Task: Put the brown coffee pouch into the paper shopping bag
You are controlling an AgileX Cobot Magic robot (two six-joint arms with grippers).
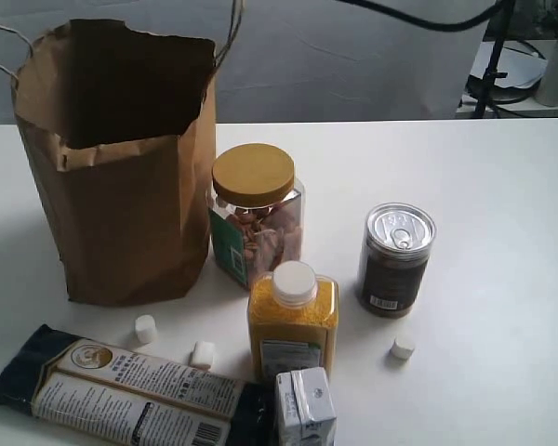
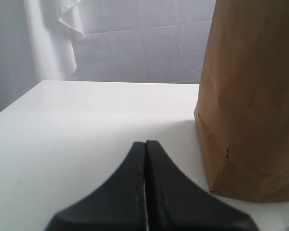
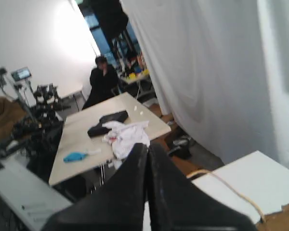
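brown coffee pouch nowhere in sight, guessing it's inside the paper shopping bag | left gripper and right gripper both closed, empty

No text, brand or number can be read in any view. You will find print on five items on the table, all of it too small or too blurred to make out:

1. The long black-and-cream packet carries a round emblem, several lines of small print and a barcode.
2. The dark can carries a white label patch near its base.
3. The yellow-lidded jar carries a green label.
4. The bottle of yellow grains carries a grey printed label.
5. The small carton carries faint marks.
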